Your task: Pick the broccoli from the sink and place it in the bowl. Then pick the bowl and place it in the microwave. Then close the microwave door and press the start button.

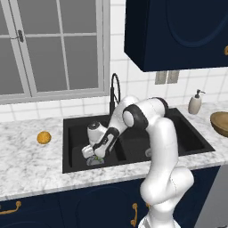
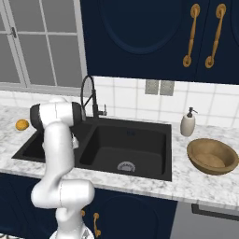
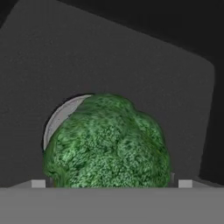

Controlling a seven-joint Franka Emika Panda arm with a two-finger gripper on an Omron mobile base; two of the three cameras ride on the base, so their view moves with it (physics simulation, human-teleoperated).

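The broccoli (image 3: 107, 144) sits on the floor of the sink's left basin, lying over the round silver drain (image 3: 61, 118), whose rim peeks out behind it on one side. Seen from the hand, the green floret lies between the two finger tips (image 3: 38, 183), which stand wide apart on either side of it without touching it. In the left base view a bit of green shows just beneath the end effector (image 1: 94, 156), which is reached down into that left basin with its jaws spread and nothing held.

The black sink (image 1: 71, 169) is set into a marbled white counter (image 1: 31, 164), and the black gooseneck faucet (image 1: 114, 91) rises behind the divider between the basins. The right basin has its own silver drain (image 2: 126, 166).

Off to the right of the sink, the wooden bowl (image 2: 212, 156) rests upright on the counter, well apart from the broccoli. A white soap dispenser (image 2: 188, 123) stands just behind the bowl, near the tiled wall. On the far left of the counter lies a round orange fruit (image 1: 43, 137).
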